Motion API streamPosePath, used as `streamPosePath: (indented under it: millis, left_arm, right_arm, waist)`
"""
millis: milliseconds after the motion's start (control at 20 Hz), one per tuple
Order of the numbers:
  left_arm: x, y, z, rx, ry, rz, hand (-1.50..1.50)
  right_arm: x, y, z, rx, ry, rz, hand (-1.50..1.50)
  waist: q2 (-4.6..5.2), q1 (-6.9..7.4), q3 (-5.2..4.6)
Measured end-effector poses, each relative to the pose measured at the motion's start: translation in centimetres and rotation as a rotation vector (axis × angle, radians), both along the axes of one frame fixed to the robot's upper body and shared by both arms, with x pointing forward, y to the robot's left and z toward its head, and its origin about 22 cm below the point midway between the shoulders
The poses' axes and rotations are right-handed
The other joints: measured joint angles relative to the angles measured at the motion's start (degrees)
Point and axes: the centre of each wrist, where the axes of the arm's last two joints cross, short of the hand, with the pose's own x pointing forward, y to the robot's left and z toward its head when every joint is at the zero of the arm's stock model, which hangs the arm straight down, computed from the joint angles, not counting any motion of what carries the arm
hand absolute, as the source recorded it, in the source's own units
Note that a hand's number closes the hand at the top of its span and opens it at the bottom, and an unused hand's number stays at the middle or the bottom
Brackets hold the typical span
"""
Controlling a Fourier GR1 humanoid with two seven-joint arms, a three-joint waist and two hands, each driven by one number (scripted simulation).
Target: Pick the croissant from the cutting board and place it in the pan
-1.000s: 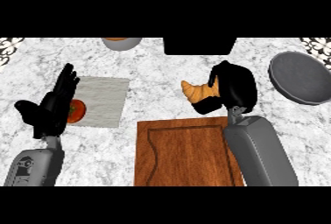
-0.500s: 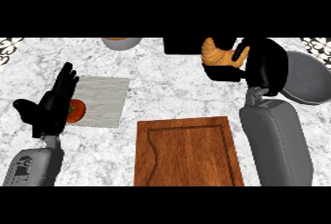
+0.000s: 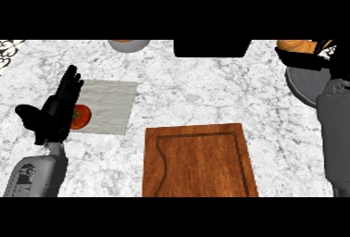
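**Ana:** Marble, white with grey veining, covers the whole counter (image 3: 205, 88). What sits on it?

**Ben:** Nearest the lower edge lies a reddish-brown wooden cutting board (image 3: 198, 162), rectangular, with a shallow groove running round inside its border. Its top is bare.

**Ana:** And the croissant?

**Ben:** Up at the top right corner. The croissant (image 3: 297, 45) shows as a golden-orange curved piece, with the black fingers of the right hand (image 3: 311, 60) curled round it, so only part of the pastry is visible. It hangs above the pan (image 3: 306, 83), a round dark-grey shape whose left rim peeks out from under the grey forearm.

**Ana:** What about the other side?

**Ben:** The left hand (image 3: 54, 115) rests at the left, fingers straight and pointing up, thumb splayed out, holding nothing. Beside it lies a pale grey square mat (image 3: 109, 106) with a fine woven look, and a red tomato (image 3: 80, 116) sits at the mat's left edge, partly hidden by the fingers.

**Ana:** Anything along the far edge?

**Ben:** A grey bowl (image 3: 128, 45), cut off by the view, and a flat black rectangular block (image 3: 210, 48).
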Motion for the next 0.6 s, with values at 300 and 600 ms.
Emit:
streamPosePath:
  millis: [300, 600]
  left_arm:
    - [0.1, 0.1, 0.1, -0.002, -0.006, -0.025, 0.00]
    - [0.1, -0.5, 0.2, -0.005, -0.013, -0.037, 0.00]
  right_arm:
    - [0.6, -7.4, -2.7, -0.111, 0.021, -0.098, 1.50]
    - [-0.2, -13.5, -5.0, -0.154, 0.043, -0.168, 1.50]
  waist:
    - [0.39, 0.92, 0.04]
    - [0.82, 1.90, 0.14]
